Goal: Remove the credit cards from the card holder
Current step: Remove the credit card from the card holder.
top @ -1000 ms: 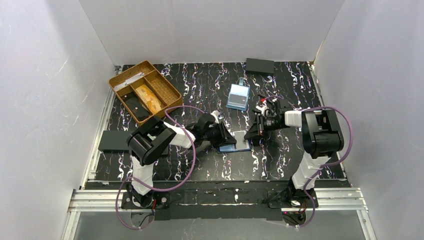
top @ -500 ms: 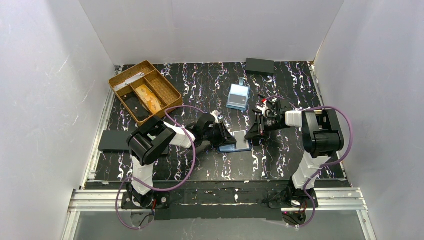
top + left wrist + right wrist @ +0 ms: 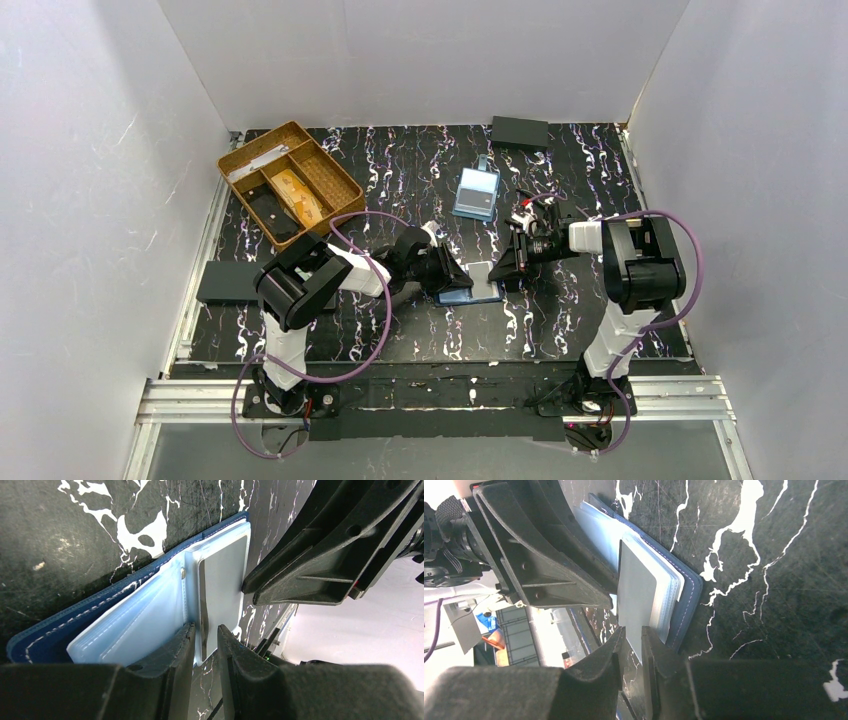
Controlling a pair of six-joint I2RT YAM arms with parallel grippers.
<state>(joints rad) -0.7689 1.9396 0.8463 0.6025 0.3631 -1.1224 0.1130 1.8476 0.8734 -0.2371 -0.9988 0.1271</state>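
A dark navy-blue fold-over card holder (image 3: 689, 600) lies opened flat on the black, white-veined worktop (image 3: 400, 330), its stack of light blue clear plastic sleeves (image 3: 145, 625) facing up. It sits between the two arms.

The left tool (image 3: 205, 628) comes at the card holder from its left side. Its two black fingers stand only a narrow gap apart, not yet closed on the upright edge of a sleeve leaf at the holder's middle fold.

The right tool (image 3: 633, 630) meets the card holder from the opposite side, tips low at the holder's right edge. Its fingers are drawn in just as narrowly at the near edge of a pale whitish-grey, thin rectangular plastic card (image 3: 636, 595). That card lies on top of the right-hand sleeves. Whether the card is bare or inside its sleeve cannot be told. The two tools face each other across the holder, close but apart.

A light blue clear case with a tab (image 3: 476, 192) rests behind the card holder. A golden-brown compartment tray (image 3: 262, 190) stands behind it to the left. One flat black rectangular slab (image 3: 519, 132) lies far behind the holder to the right, another (image 3: 228, 281) well off to its left.
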